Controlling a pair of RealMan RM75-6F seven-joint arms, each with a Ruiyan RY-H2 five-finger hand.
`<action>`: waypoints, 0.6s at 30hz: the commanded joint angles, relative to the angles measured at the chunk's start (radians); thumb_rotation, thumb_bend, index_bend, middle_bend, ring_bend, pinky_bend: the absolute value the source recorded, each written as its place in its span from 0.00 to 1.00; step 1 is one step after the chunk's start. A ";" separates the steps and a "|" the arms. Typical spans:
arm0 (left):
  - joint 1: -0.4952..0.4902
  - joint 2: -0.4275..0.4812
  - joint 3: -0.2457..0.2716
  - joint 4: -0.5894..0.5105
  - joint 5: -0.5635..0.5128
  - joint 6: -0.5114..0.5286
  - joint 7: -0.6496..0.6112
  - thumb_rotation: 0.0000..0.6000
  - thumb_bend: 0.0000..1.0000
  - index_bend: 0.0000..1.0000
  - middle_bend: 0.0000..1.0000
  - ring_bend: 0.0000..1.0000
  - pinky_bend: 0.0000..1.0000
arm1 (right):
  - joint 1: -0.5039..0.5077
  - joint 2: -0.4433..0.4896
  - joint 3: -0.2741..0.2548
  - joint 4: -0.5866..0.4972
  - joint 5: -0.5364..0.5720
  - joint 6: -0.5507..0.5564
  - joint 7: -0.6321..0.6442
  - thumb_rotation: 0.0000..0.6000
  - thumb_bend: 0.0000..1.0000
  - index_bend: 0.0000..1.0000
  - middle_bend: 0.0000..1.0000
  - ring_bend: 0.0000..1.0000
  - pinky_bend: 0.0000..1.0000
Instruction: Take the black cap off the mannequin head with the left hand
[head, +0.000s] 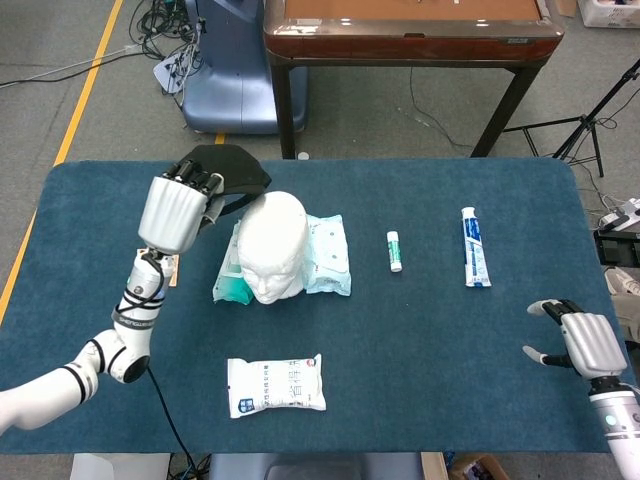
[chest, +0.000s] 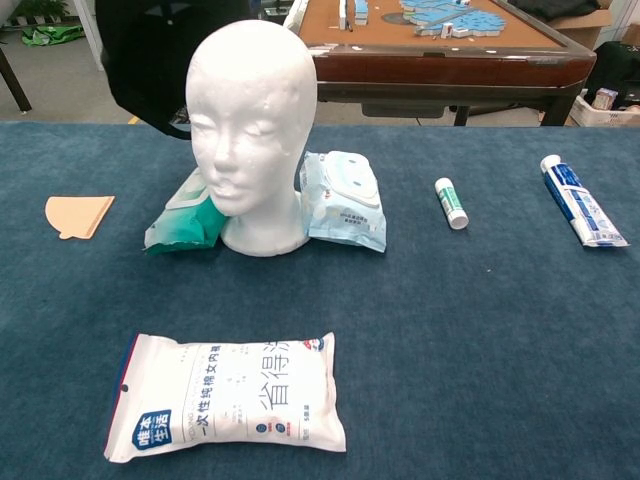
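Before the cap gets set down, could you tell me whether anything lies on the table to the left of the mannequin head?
Yes: a tan paper piece lies there, and a green pack leans against the mannequin head. The left robot hand holds the black cap above that side.

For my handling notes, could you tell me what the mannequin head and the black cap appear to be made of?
Mannequin head: probably foam, matte white with a pitted, grainy surface. Black cap: likely soft fabric, dull black, hanging limp from the left hand.

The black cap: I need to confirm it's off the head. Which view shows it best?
Head view: the black cap hangs whole from the left hand, clear of the mannequin head. Chest view crops it at the frame's top.
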 joint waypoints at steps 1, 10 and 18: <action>0.021 0.017 0.013 0.034 -0.016 0.001 -0.024 1.00 0.43 0.58 0.70 0.42 0.57 | 0.001 -0.001 -0.001 -0.003 -0.001 -0.002 -0.006 1.00 0.00 0.38 0.40 0.31 0.60; 0.083 0.012 0.084 0.189 -0.019 0.011 -0.126 1.00 0.43 0.59 0.70 0.42 0.57 | 0.005 0.000 -0.003 -0.014 -0.002 -0.006 -0.021 1.00 0.00 0.38 0.40 0.31 0.60; 0.182 0.014 0.229 0.310 0.079 0.082 -0.240 1.00 0.43 0.59 0.70 0.42 0.57 | 0.006 0.000 -0.003 -0.016 0.000 -0.010 -0.028 1.00 0.00 0.38 0.40 0.31 0.60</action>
